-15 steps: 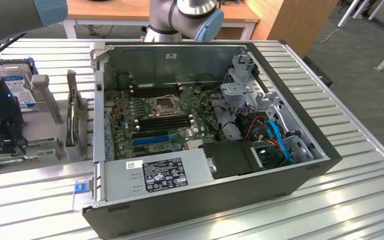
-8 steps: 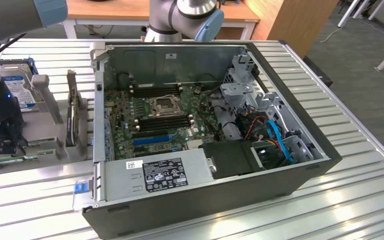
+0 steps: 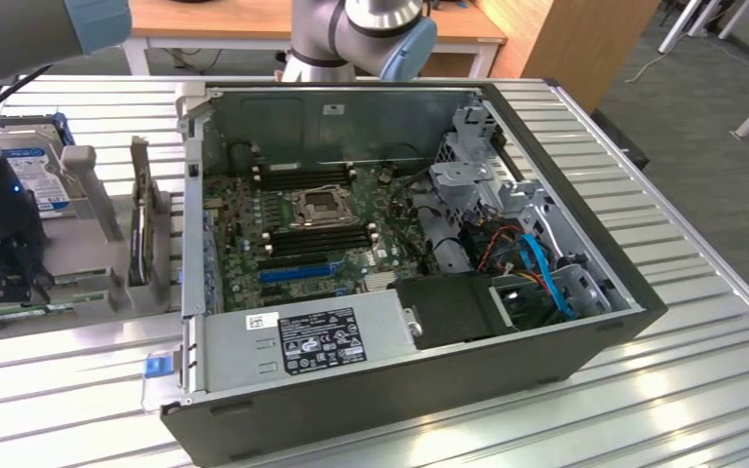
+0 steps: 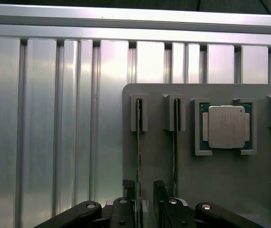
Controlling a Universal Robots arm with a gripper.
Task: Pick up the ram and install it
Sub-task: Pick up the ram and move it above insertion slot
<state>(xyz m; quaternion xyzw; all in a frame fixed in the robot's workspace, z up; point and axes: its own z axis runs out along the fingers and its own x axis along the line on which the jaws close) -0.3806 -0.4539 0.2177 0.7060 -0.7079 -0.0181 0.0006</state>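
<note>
1. The ram [image 4: 139,142] stands on edge in a slot of the grey holder [image 4: 221,190], between the released jaws of the gripper [image 4: 144,192].
2. A second stick [image 4: 175,142] stands in the next slot; a processor [image 4: 227,127] lies in a pocket.
3. In the exterior view, the holder is at nine o'clock of the open computer case [image 3: 505,375], whose power-supply label [image 3: 329,341] is too small to read.
</note>
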